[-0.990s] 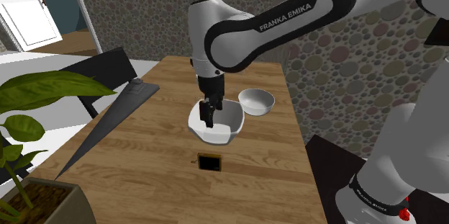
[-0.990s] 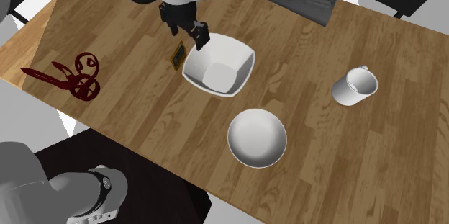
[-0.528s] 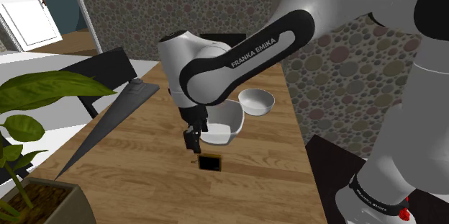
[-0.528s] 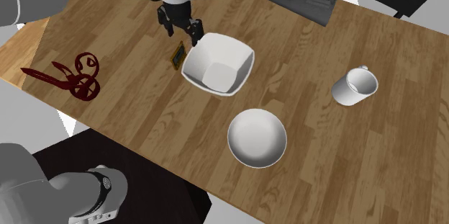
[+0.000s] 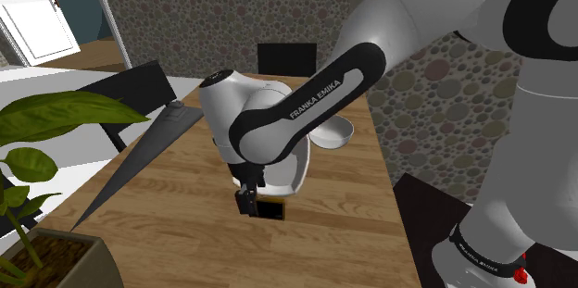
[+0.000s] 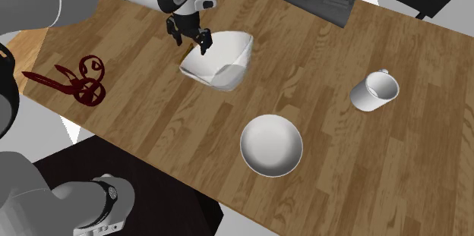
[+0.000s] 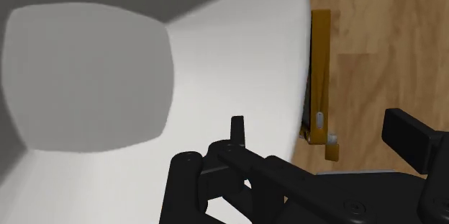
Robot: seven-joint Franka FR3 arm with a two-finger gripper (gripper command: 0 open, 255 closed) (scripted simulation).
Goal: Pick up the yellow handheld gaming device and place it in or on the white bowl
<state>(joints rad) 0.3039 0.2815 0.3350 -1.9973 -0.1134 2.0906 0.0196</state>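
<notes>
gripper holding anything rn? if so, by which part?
Nothing held. The black two-finger gripper is open, straddling the white square bowl's wall and the yellow-framed handheld gaming device beside it, clasping neither.

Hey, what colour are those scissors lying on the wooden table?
Dark red; the scissors show best in the second exterior view.
</notes>
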